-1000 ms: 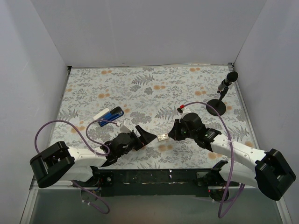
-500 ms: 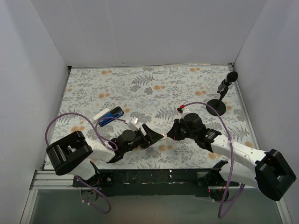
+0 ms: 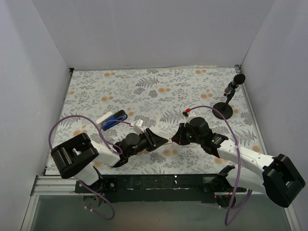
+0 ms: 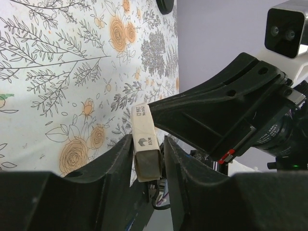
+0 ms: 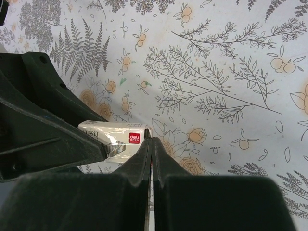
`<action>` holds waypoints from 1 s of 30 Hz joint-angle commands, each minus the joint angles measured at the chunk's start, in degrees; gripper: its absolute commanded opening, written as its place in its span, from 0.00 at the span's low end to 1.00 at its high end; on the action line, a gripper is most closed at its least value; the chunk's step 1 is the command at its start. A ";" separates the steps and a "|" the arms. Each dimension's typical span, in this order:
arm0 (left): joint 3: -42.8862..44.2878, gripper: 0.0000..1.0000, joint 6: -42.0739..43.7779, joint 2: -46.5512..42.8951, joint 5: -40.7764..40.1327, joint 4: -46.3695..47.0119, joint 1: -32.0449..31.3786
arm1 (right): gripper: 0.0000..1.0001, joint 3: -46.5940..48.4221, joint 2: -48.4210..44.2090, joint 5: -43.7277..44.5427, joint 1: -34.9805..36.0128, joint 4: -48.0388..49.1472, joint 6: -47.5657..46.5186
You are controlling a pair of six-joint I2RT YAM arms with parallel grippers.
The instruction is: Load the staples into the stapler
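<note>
The staples are a small white box (image 4: 144, 130) with a red label (image 5: 115, 137), held in the air between the two grippers. My left gripper (image 4: 147, 143) is shut on its sides; from above it sits at mid-table near the front (image 3: 165, 140). My right gripper (image 5: 151, 139) is shut, its tips pinching the box's other end (image 3: 173, 139). The blue stapler (image 3: 114, 118) lies on the floral cloth to the left, behind the left arm and apart from both grippers.
A black microphone stand (image 3: 225, 108) stands at the back right. White walls (image 3: 43, 72) enclose the cloth on three sides. Purple cables (image 3: 62, 122) loop over both arms near the front edge.
My left gripper has swung right up to the staples box and closed on it from open. The right gripper has held still, shut on the box.
</note>
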 commanded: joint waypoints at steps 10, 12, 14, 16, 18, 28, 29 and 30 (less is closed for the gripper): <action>-1.09 0.24 -1.13 -1.73 0.85 1.09 0.27 | 0.01 -0.59 -2.30 3.18 0.24 0.04 -1.25; -1.35 0.24 -0.52 -2.78 -1.00 0.03 0.27 | 0.01 -0.41 -2.65 4.68 0.32 -0.67 -1.78; -1.35 0.24 -0.08 -3.66 -1.35 -0.93 0.27 | 0.01 -0.07 -2.73 5.90 0.32 -1.98 -2.22; -1.52 0.24 0.54 -4.10 -1.53 -1.46 0.27 | 0.01 0.37 -2.65 7.65 0.32 -2.95 -3.01; -1.35 0.25 0.98 -4.89 -1.53 -2.25 0.18 | 0.01 0.64 -2.47 8.89 0.32 -3.49 -3.54; -1.00 0.35 3.00 -2.80 -0.91 -2.78 0.27 | 0.01 0.82 -1.15 12.50 0.24 -5.25 -4.86; -0.91 0.37 2.83 -2.09 -0.83 -2.61 0.18 | 0.01 0.90 -0.72 12.85 0.32 -5.33 -4.94; -1.00 0.39 2.82 -1.47 -0.56 -2.26 0.27 | 0.01 0.99 -0.54 13.03 0.32 -5.33 -4.94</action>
